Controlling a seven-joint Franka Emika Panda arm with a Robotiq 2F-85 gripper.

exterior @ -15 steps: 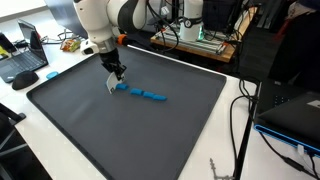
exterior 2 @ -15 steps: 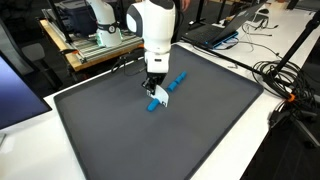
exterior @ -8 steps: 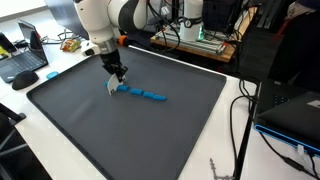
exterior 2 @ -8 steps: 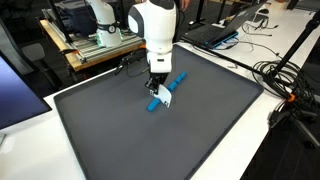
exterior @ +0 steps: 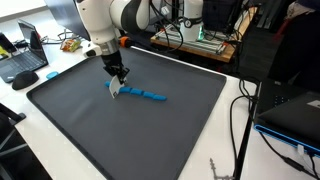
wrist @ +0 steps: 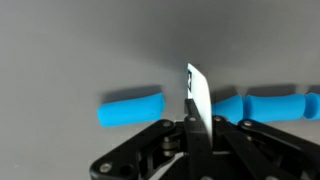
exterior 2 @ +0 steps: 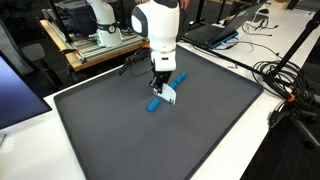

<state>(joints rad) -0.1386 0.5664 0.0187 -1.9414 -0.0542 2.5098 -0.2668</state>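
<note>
The gripper (wrist: 192,122) is clenched on a thin white card (wrist: 197,92), pinching its upper edge between the two black fingers (wrist: 165,135) so that the card stands on edge and sticks out past the fingertips toward the mat. In the wrist view the card sits in a gap in a row of blue cylinders (wrist: 270,105). A single blue cylinder (wrist: 130,110) lies apart on one side, and on the other side the nearest piece reaches up to the card, though I cannot tell if they touch. The rest of the row runs off toward the frame edge, with thin seams between the segments. In both exterior views the arm reaches down from above with the gripper (exterior: 116,82) (exterior 2: 160,86) pointing at the dark grey mat (exterior: 130,135) (exterior 2: 120,135), and the white card (exterior: 113,90) (exterior 2: 168,96) hangs low over it at the line of blue pieces. The row of blue cylinders (exterior: 150,96) (exterior 2: 177,79) lies flat on the mat, end to end in a straight line, near the middle of the mat's far half and well apart from its raised edges. The mat covers most of a white table (exterior: 236,120) (exterior 2: 30,130). An open laptop (exterior: 25,62) stands on the neighbouring desk, beyond the mat's corner.
</note>
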